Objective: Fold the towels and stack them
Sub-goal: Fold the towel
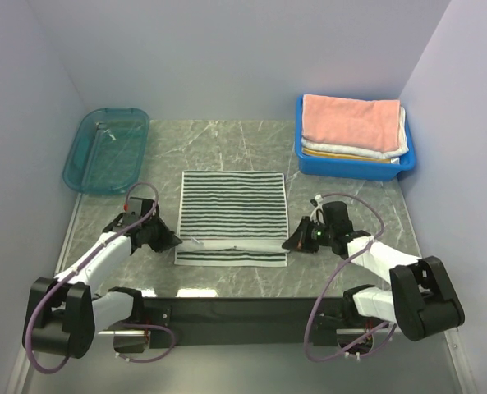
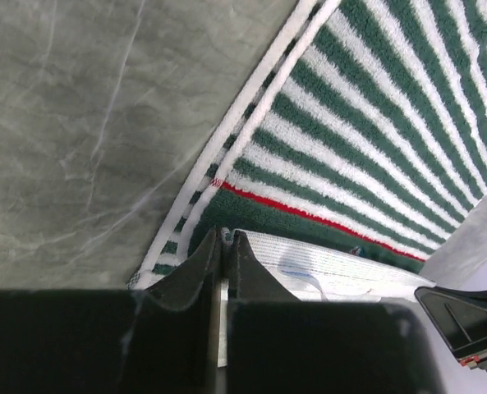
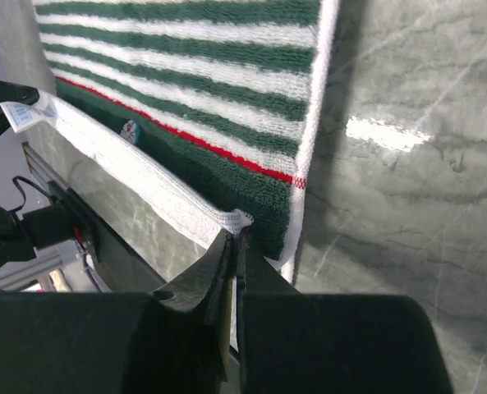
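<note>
Two near corners of the green-striped towel (image 1: 233, 212), flat on the worktop (image 1: 227, 139), are clamped by the left gripper (image 1: 176, 241) and right gripper (image 1: 287, 243). First fold is still to come; next, release both and regrip.

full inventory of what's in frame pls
striped towel: 1, dark green and white, table centre, near hem lifted
pink towel: 1, salmon, folded, top of stack in bin
towels beneath: count unclear, white and yellowish layers, in bin
bin: 1, blue, back right
tray: 1, teal, back left
table: 1, grey-green marble
left fingers: black, shut on striped towel's near left corner
right fingers: black, shut on its near right corner
</note>
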Tool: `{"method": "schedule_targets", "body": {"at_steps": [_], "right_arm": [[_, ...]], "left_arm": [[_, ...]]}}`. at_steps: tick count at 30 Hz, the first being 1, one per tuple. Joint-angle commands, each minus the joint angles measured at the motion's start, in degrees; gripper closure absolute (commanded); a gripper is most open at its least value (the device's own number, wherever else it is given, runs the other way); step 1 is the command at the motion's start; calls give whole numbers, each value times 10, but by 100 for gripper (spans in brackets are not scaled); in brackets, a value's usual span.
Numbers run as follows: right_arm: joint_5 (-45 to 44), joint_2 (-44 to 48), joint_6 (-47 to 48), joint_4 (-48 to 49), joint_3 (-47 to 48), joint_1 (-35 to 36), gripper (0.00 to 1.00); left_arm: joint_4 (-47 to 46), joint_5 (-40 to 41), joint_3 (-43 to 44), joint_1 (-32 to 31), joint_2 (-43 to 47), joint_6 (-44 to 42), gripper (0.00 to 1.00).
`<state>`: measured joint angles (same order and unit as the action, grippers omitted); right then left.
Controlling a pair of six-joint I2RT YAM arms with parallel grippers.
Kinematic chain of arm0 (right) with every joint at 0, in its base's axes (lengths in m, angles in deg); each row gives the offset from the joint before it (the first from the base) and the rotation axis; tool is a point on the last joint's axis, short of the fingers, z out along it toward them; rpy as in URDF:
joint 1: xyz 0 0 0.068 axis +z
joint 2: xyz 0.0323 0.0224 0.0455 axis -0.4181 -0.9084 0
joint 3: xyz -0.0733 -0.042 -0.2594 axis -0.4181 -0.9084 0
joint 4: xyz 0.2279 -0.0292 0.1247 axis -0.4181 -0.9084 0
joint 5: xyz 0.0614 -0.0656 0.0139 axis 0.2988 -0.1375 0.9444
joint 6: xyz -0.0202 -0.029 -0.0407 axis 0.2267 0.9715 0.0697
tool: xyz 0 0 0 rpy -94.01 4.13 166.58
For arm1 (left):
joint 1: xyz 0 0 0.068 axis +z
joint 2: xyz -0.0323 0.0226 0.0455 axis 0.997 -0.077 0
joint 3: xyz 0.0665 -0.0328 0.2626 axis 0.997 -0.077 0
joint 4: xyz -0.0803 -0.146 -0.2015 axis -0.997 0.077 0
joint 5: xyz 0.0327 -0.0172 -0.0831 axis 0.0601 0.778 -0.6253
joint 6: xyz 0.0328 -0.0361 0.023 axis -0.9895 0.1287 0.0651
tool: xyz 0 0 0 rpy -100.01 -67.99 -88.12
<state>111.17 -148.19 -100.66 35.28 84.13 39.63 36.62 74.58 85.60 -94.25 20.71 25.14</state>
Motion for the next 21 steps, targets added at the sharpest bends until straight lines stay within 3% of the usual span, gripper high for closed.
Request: {"method": "schedule_targets", "body": {"at_steps": [1, 5, 6, 8, 10, 11, 16, 21], "right_arm": [[-97, -7, 24, -13, -6, -6, 100], [-106, 10, 28, -30, -7, 20, 90], [-111, 17, 28, -39, -9, 29, 73], [-139, 46, 28, -59, -12, 56, 61], [-151, 90, 24, -82, -22, 78, 46], [-149, 109, 10, -83, -27, 85, 44], [-177, 231, 7, -140, 9, 127, 40], [-189, 209, 64, -131, 89, 153, 45]], "left_arm": [[-11, 153, 1, 15, -4, -10, 93], [14, 163, 2, 1, 13, -2, 81], [20, 163, 2, -1, 29, 2, 74], [31, 159, 1, -6, 50, 6, 56], [51, 155, 3, -7, 87, 13, 45], [59, 155, 5, -8, 100, 16, 39], [99, 161, 39, -8, 173, 5, 35], [112, 182, 93, -8, 177, -58, 35]]}}
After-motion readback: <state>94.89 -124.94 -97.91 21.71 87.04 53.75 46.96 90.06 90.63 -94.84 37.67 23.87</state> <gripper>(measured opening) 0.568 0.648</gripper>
